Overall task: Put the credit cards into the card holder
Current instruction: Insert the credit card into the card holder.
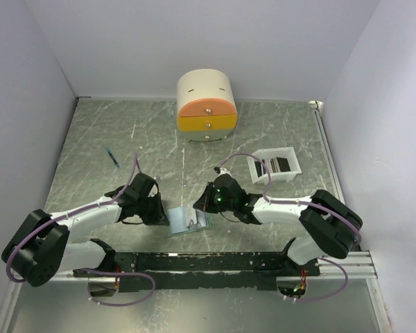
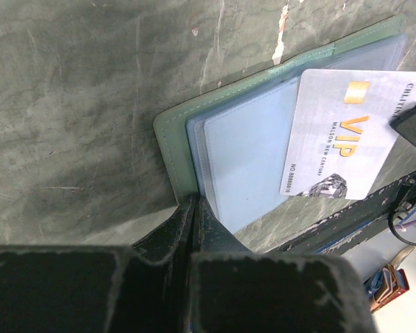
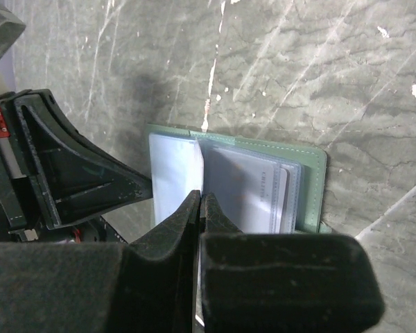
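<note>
The card holder [image 1: 187, 223] lies open near the table's front, with a grey-green cover [image 2: 172, 135] and pale blue pockets [image 3: 253, 187]. My left gripper [image 1: 162, 214] is shut on its left edge, pinching cover and pocket leaves [image 2: 194, 202]. My right gripper [image 1: 205, 204] is shut on a silver VIP credit card [image 2: 340, 132]. It holds the card over the right-hand pocket, and the card shows edge-on between its fingers [image 3: 201, 201]. More dark striped credit cards [image 1: 277, 165] stand in the white tray.
The white tray [image 1: 296, 165] sits at the right. A round cream-and-orange drawer box [image 1: 206, 104] stands at the back centre. A blue pen [image 1: 112, 158] lies at the left. The black arm rail [image 1: 215, 262] runs along the near edge.
</note>
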